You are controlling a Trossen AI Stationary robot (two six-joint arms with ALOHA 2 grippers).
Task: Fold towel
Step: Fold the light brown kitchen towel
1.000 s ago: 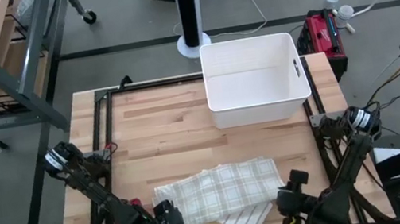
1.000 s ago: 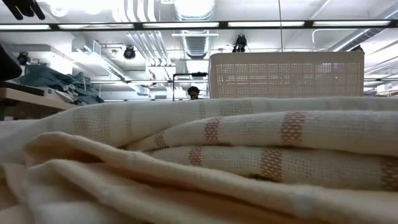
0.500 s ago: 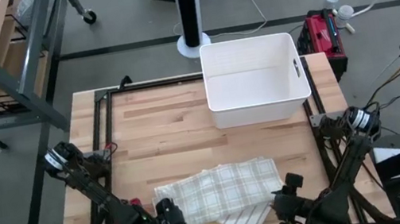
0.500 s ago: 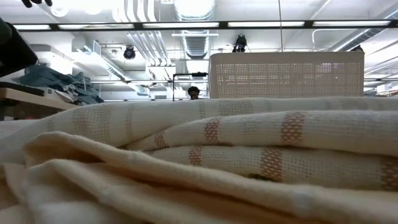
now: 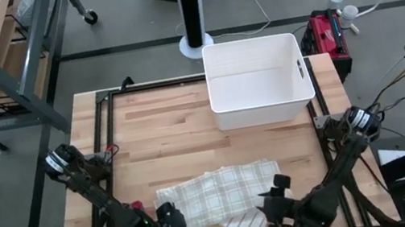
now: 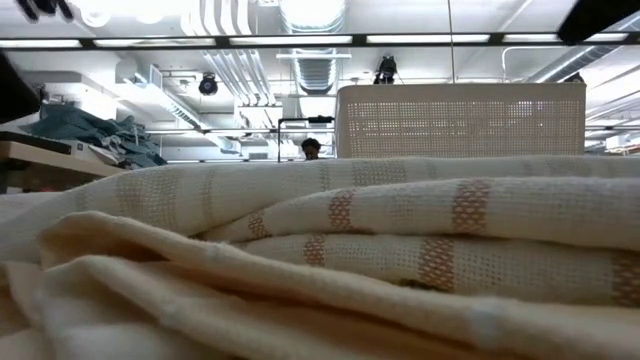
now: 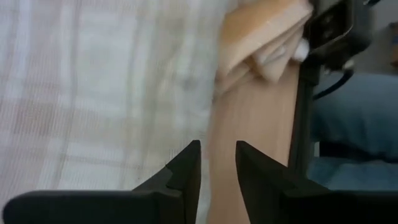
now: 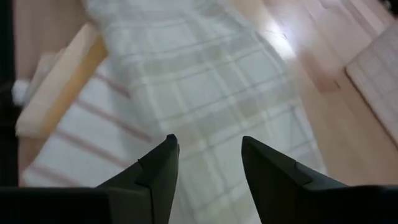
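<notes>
Right arm has travelled leftward along the near edge of the desk [image 5: 164,128] since the earlier frames, its right pincer [image 5: 275,200] now arriving over the right end of the towel [image 5: 219,195], where before it stood clear beside it; the left arm has barely shifted. Desk: light wood butcher-block, carrying a white plastic bin [image 5: 259,80] at its far side, well apart from the cloth. Towel: cream with tan plaid stripes, lying partly folded and rumpled near the front edge, a lower layer poking out toward the front. Right pincer: fingers spread with a clear gap, nothing between them, hovering above the plaid surface. Left pincer [image 5: 169,219]: just beside the towel's left end, fingers parted only narrowly, empty, bare wood visible through the gap. Risks, judged: a narrow gap on the left may ride over the hem and close on nothing, or pinch several layers at once; the right side, coming down mid-cloth instead of at a corner, could bunch the fabric; an uneven lift would skew the fold or drag the towel off the near edge.
</notes>
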